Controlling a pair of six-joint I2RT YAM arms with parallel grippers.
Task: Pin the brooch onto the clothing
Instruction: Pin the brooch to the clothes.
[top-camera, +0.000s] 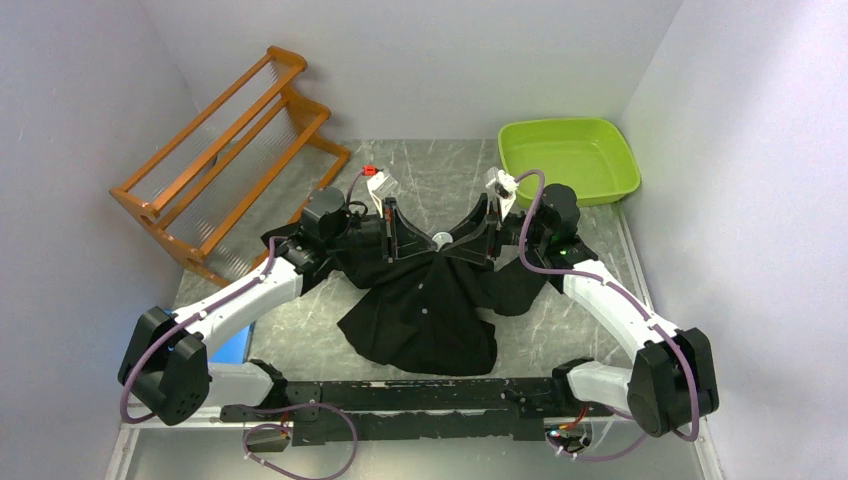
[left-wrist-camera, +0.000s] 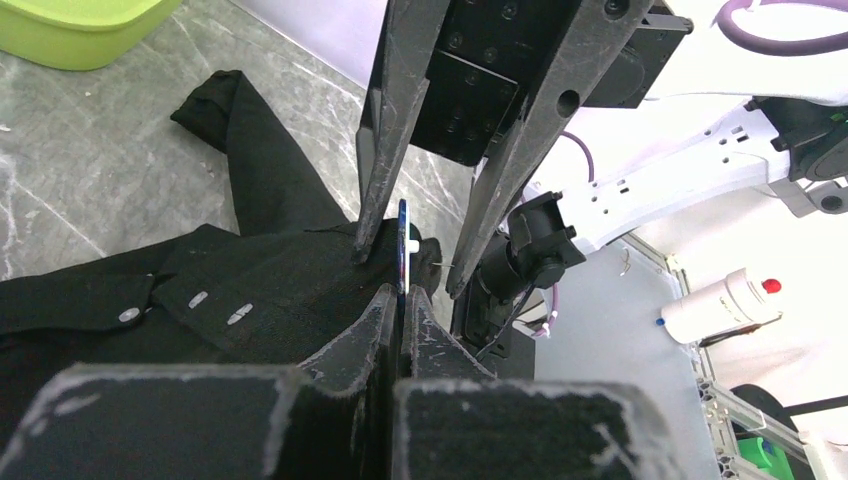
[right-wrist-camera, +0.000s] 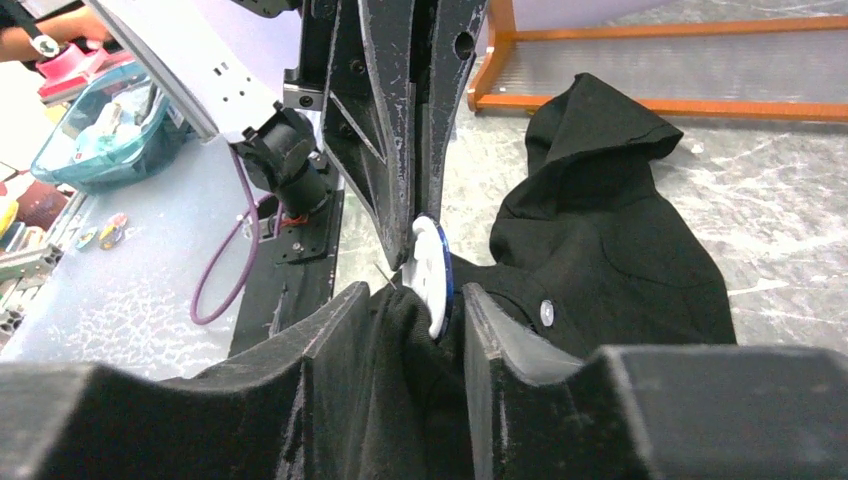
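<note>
Nearest the lens, left wrist view: the left gripper (left-wrist-camera: 402, 300), its two fingers pressed together on the brooch (left-wrist-camera: 402, 240), a thin disc seen edge-on with a blue rim and a white face. The right gripper (right-wrist-camera: 428, 300) faced it from twelve o'clock in that view. Its jaws stood apart, one either side of the disc, one tip touching cloth, the other free. From the right wrist, black fabric sat bunched between those parted fingers, with the brooch upright just above the fold.

Overhead, both arms stretched in from the near corners, white forearms angled inward. The two grippers formed a shallow V over the upper part of the shirt (top-camera: 425, 315). The shirt lay crumpled in the middle of the table (top-camera: 440, 170): black, pale buttons (left-wrist-camera: 197, 299) down the front, one sleeve trailing toward three o'clock under the right wrist. Whether the pin had pierced the cloth could not be told.

Around it, an orange wooden rack (top-camera: 220, 150) stood at ten o'clock of the shirt. A green tub (top-camera: 565, 160) sat at one o'clock, well apart. The fingers themselves hid the spot where disc met cloth.
</note>
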